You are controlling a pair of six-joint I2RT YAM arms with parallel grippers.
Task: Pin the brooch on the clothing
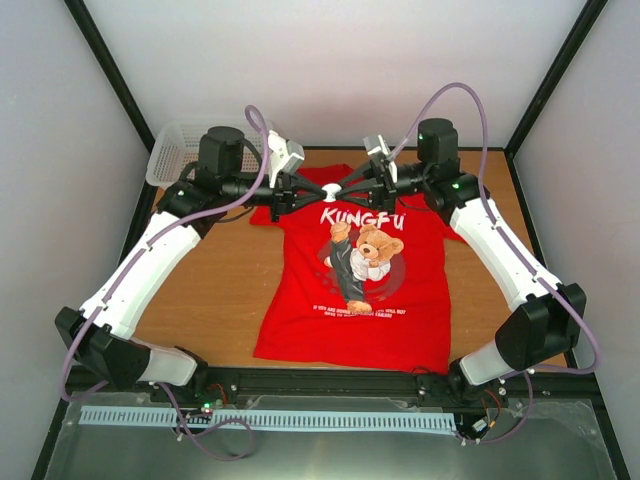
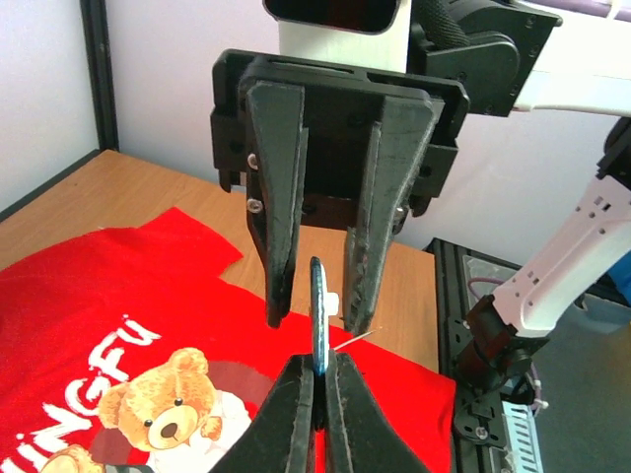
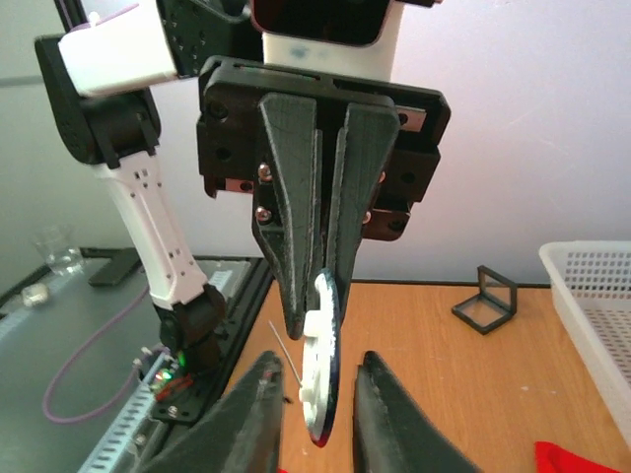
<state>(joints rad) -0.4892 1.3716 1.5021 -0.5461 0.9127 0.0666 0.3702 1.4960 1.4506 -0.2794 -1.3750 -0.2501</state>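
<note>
You have the brooch (image 2: 317, 305) up in the air, over the neck end of the red shirt (image 1: 350, 310), near the far edge of the bench (image 1: 215, 290); it is not on the shirt yet. Your left gripper (image 2: 317, 379) has its jaws squeezed tight on the blue rim of the brooch; your right gripper (image 3: 317, 367) has its jaws a little way apart, one on each side of the brooch; I see a gap on both sides, so I think it is not holding.

A thin needle (image 2: 355, 340) pokes out from the white back; the pin looks open and ready. The shirt lies flat on the bench with the bear (image 1: 372, 255) facing up; I see nothing stuck in it.

So I judge the job is about half done; you have yet to bring the brooch down, push the needle through the cloth and close it.

The white basket (image 1: 170, 150) sits at the far left corner of the bench; your left arm hides much of it; the part that shows has nothing in it.
</note>
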